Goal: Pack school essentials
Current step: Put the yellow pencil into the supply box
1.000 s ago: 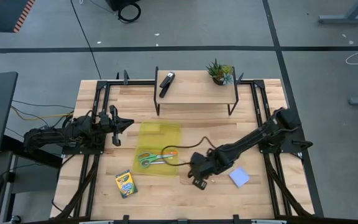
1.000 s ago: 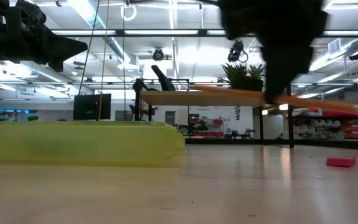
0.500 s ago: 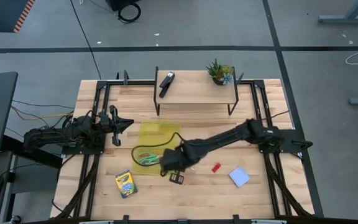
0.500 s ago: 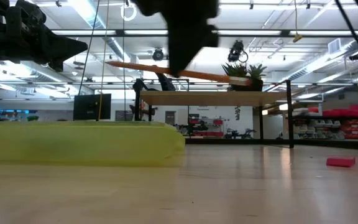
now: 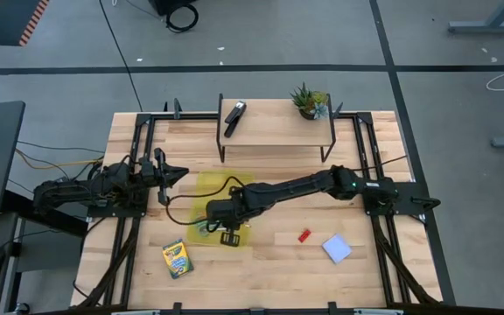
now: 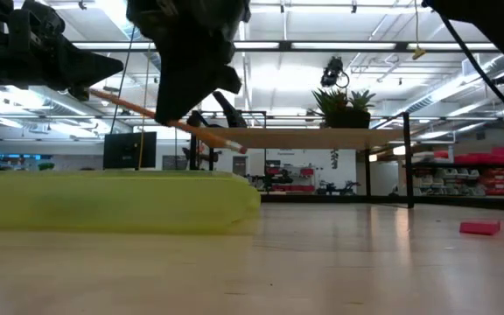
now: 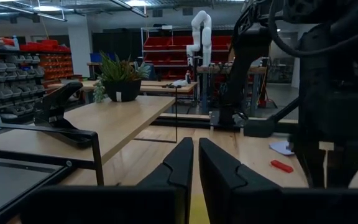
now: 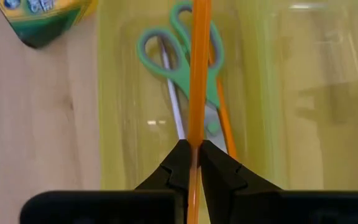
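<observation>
One scissors [image 8: 188, 87], two pencils [image 8: 198, 74], one crayon box [image 5: 178, 259], one notepad [image 5: 337, 249].

Pretty sure we're looking at a robotics lab or workshop. Behind our light wooden butcher-block table [image 5: 269, 262] we can see red shelving racks stocked with bins [image 7: 185, 50], a white robot arm [image 7: 201, 31] on a far workbench, long ceiling strip lights [image 6: 339, 44], and a grey concrete floor marked with dark tape lines [image 5: 261, 68].

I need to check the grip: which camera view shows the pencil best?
The right wrist view: the pencil runs straight out of the right gripper, shut on it. The low view shows it slanted under the gripper. In the high view and left wrist view I cannot make it out.
</observation>
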